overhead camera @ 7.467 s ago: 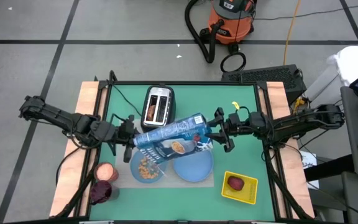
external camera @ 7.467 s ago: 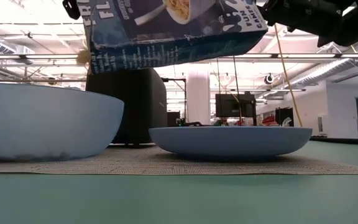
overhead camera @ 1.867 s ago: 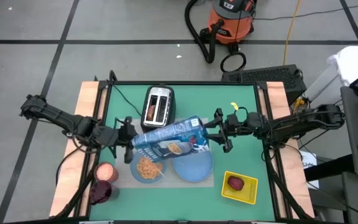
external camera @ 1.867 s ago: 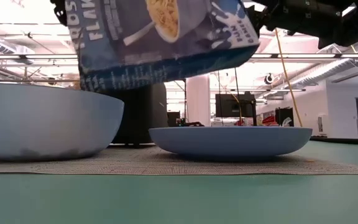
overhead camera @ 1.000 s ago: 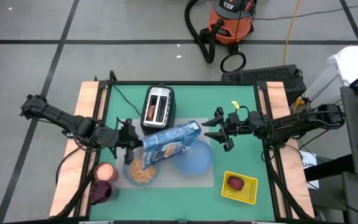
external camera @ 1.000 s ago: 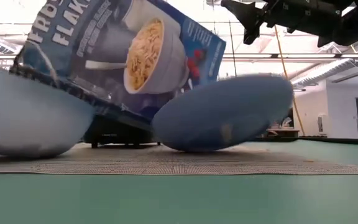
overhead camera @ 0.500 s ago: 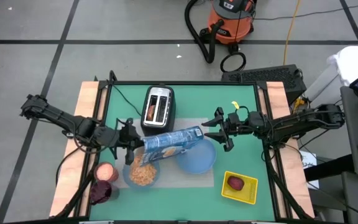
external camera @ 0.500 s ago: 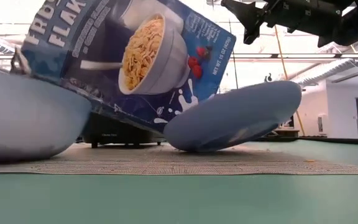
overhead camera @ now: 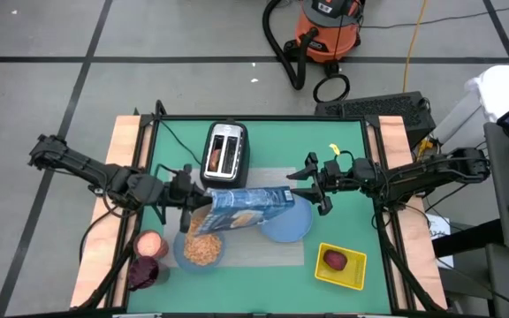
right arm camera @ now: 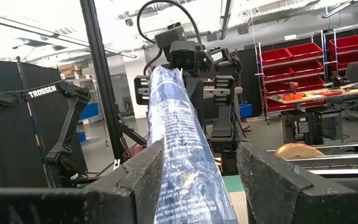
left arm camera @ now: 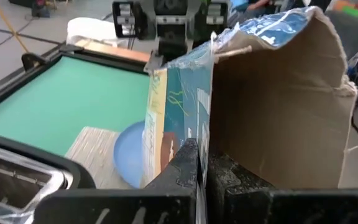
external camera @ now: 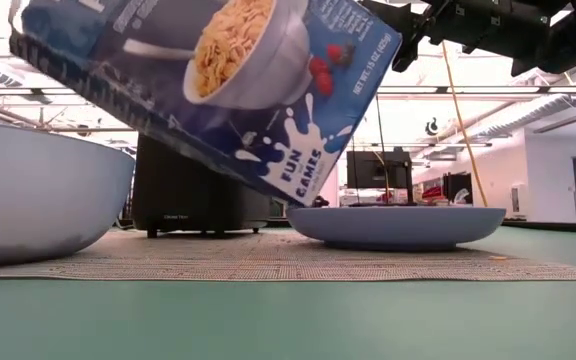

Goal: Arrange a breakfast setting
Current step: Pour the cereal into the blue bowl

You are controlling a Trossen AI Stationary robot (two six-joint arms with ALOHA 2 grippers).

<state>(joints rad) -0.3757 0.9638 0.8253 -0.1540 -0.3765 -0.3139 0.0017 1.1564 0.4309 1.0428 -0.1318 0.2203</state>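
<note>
Left claw (overhead camera: 190, 201) clamped on cereal box (overhead camera: 247, 206), box tilted over bowl (overhead camera: 201, 248) and plate (overhead camera: 288, 221) on mat (overhead camera: 250, 252); right claw (overhead camera: 310, 189) open at box's far end; pouring still under way; next: stand box upright on surface (overhead camera: 347, 150).

I count one cereal box (overhead camera: 247, 208), one bowl (overhead camera: 201, 249), one plate (overhead camera: 288, 223), one toaster (overhead camera: 225, 151), one yellow tray (overhead camera: 341, 266), two cups (overhead camera: 149, 244).
</note>
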